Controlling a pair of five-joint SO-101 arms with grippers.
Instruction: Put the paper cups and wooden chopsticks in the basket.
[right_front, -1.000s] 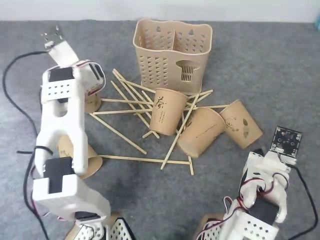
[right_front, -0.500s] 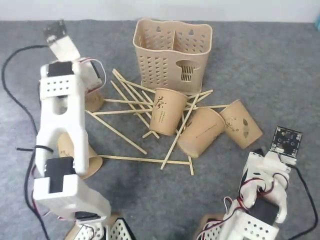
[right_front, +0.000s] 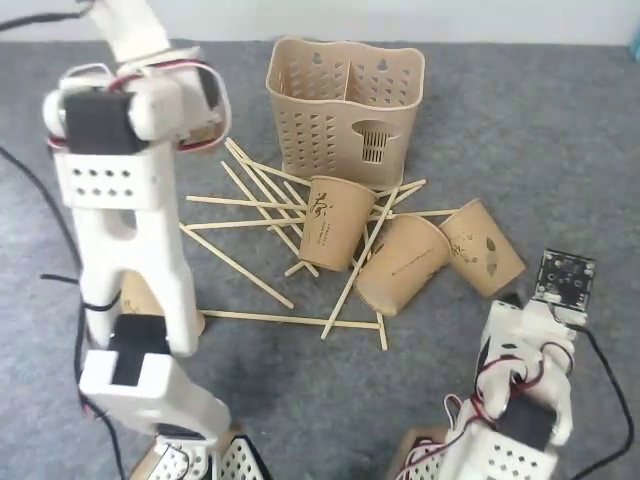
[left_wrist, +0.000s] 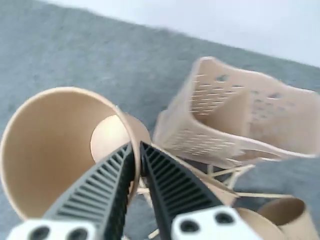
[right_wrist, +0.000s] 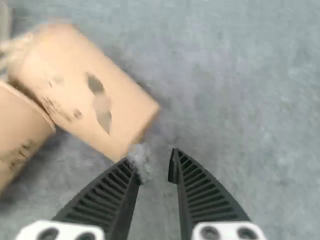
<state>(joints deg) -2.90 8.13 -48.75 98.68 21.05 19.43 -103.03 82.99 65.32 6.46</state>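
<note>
The left gripper (left_wrist: 136, 146) pinches the rim of a tan cup (left_wrist: 45, 145), one finger inside and one outside. You can see down to its round bottom. Just past the gripper stands the basket (left_wrist: 240, 125), with holes in its walls. Crossed sticks (right_front: 237, 265) lie by the basket. The right gripper (right_wrist: 152, 165) has its fingers a little apart, holding nothing; a fallen cup (right_wrist: 85, 100) lies just ahead of its tips.

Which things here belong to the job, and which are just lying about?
Job: basket; held cup, in the left gripper; three lying cups; cup under the left arm; chopsticks.
Not the job: grey mat.
</note>
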